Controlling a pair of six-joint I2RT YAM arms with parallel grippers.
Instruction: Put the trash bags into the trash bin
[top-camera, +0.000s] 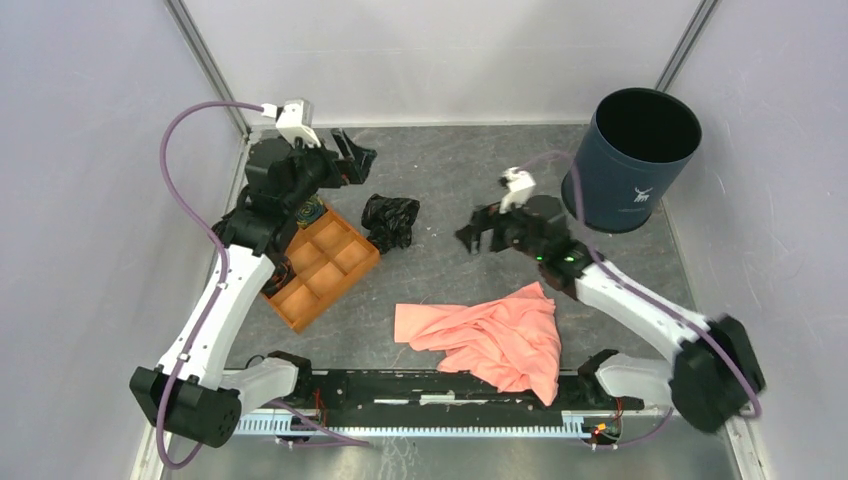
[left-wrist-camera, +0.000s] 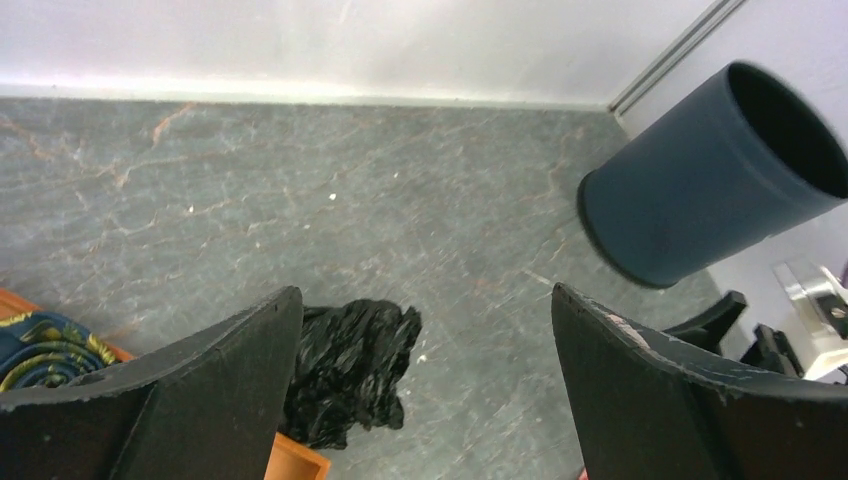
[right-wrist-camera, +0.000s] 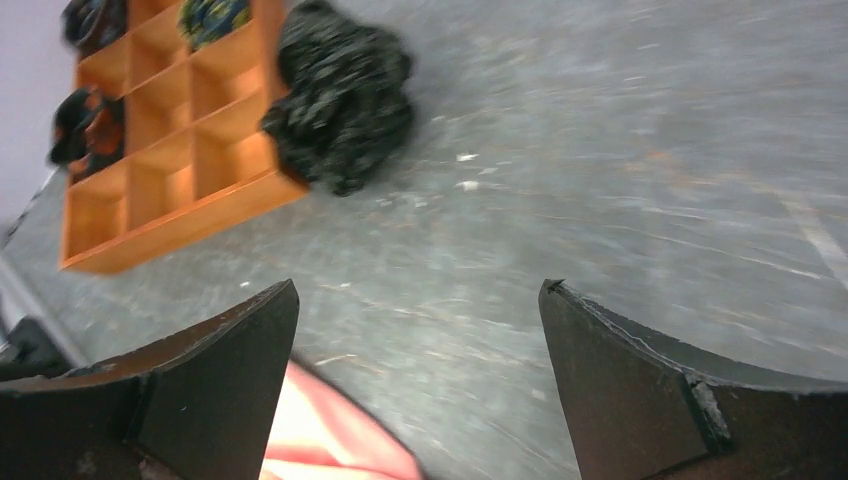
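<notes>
Hovering wide open and empty, the left gripper (top-camera: 355, 160) and right gripper (top-camera: 476, 236) flanked the crumpled trash bags (top-camera: 390, 221) beside the orange tray (top-camera: 322, 268), the grasp apparently not yet made, calling for a descent, pinch and carry to the trash bin (top-camera: 632, 185)

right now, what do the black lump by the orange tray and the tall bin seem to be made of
The trash bag: thin glossy black plastic film, going by its shiny wrinkles. The trash bin: likely smooth matte navy plastic, given its even dull wall, or perhaps coated metal.
</notes>
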